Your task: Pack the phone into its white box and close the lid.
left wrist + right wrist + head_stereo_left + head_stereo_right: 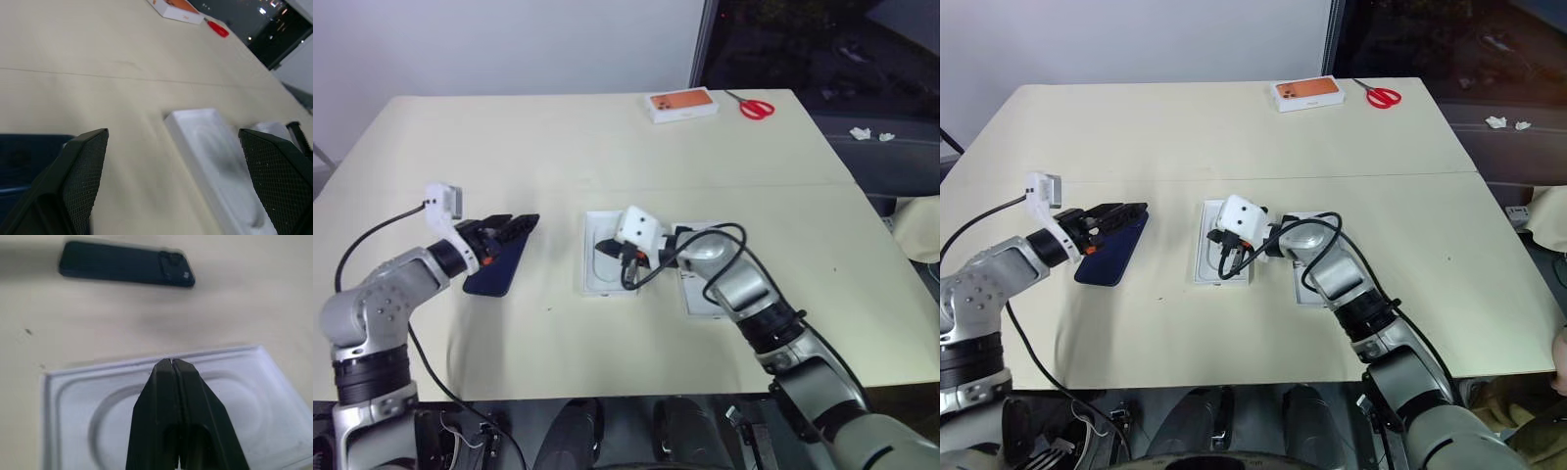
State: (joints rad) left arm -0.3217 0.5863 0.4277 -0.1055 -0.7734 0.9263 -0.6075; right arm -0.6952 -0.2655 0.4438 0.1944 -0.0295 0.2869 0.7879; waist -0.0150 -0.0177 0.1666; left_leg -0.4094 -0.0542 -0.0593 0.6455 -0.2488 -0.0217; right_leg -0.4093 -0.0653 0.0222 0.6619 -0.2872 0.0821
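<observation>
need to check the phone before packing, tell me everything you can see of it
The phone is a slim, glossy, dark navy rectangle with a small camera cluster at one corner. It lies flat on the beige table, outside any box, left of the white moulded insert. The open left gripper hovers over one end; no grip on it shows.

head pair: high, facing down over table [607,137] | wrist cams: low, close | shared: moulded insert [146,396]

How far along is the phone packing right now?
Early. Nothing looks packed: the phone lies on the table, apart from the white moulded insert. In hand: the left tool is open by the phone, holding nothing; the right tool is shut over the insert. Left: boxing the phone and closing the lid.
</observation>
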